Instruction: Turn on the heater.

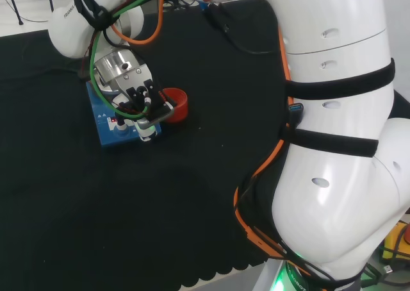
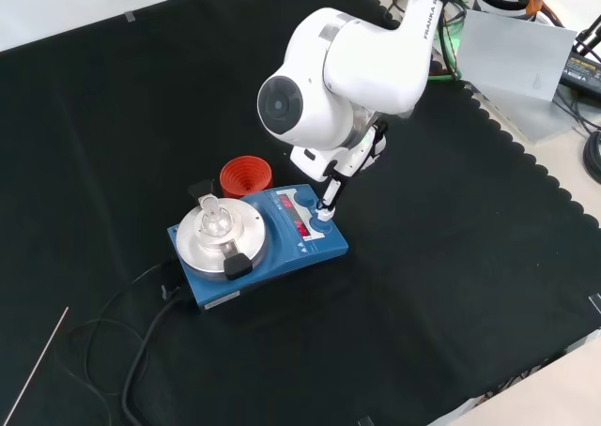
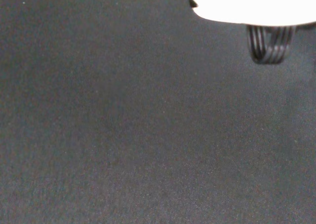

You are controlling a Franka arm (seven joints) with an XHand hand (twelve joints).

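The hand [image 2: 349, 159], one straight finger [image 2: 329, 199] reaching down to touch the front panel of the blue heater [image 2: 299, 245] directly below it, red ribbed stand [image 2: 245, 175] just beside.

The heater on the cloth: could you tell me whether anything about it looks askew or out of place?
Nothing stands out. The blue heater sits flat on the black cloth, its red display lit, a small clear vessel upright on its plate. The hand points a finger at its front panel.

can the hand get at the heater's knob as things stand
Probably yes. In the front view a finger of the hand already reaches down to the knob on the heater panel, and nothing stands between them; the red ring sits off behind.
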